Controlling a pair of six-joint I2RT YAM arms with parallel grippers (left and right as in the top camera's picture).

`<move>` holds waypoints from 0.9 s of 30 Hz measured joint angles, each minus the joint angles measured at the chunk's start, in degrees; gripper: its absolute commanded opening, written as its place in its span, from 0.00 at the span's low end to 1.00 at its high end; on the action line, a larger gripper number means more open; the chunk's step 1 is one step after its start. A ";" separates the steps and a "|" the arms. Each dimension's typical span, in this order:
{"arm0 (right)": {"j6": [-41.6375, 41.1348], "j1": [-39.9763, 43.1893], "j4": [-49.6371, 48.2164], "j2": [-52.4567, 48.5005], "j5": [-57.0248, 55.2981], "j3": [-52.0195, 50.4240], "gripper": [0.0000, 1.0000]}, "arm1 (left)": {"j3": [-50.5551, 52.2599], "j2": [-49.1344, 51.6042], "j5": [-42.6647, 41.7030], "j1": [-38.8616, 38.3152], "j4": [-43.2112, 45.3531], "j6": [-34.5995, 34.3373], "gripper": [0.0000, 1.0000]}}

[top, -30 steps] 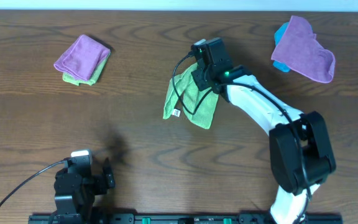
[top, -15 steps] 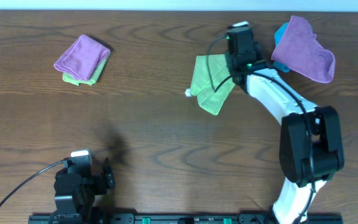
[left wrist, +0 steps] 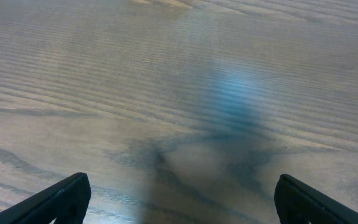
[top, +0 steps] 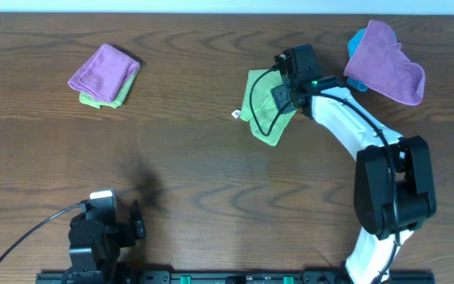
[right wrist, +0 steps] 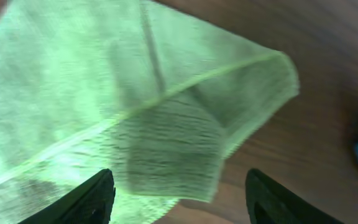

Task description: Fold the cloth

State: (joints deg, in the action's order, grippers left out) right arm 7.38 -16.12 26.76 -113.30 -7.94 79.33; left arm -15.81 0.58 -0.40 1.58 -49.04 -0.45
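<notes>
The lime-green cloth (top: pixel 263 112) is located on the tabletop (top: pixel 211 173) in the far right-of-centre area, well left of a loosely heaped purple cloth (top: pixel 386 61) under which a small blue cloth (top: pixel 356 39) is partly covered. The cloth is observed lying rumpled and not flat, with one portion doubled over itself; a raised crease is seen running across it in the right wrist view. Its white tag (top: pixel 236 115) is noted at the left edge, projecting onto bare wood. The right end effector (top: pixel 288 82) is positioned over the far right part of the cloth. In the right wrist view its fingers (right wrist: pixel 95 198) are seen spread wide, with the doubled layer lying between and beyond them; no pinch on the fabric is seen. The left end effector (left wrist: pixel 182 180) is recorded at the near left edge, its fingers also spread wide over bare tabletop, with nothing held. At the far left, a folded purple piece (top: pixel 101 66) is noted resting on a green piece (top: pixel 99 99).
</notes>
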 measured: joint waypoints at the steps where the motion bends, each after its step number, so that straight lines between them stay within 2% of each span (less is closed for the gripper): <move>1: 0.22 0.20 -0.15 0.00 0.96 0.00 0.67 | 0.00 0.00 0.00 0.00 0.00 0.00 0.95; 14: 3.72 5.68 1.68 0.00 4.59 0.02 0.63 | 0.00 0.00 0.00 0.00 0.00 0.00 0.95; 27: 5.70 7.02 2.62 -1.68 6.16 0.02 0.61 | 0.00 0.00 0.00 0.00 0.00 0.00 0.95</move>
State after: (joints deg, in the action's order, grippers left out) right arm 13.08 -9.10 29.39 -114.98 -1.78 79.35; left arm -15.81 0.58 -0.40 1.58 -49.04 -0.45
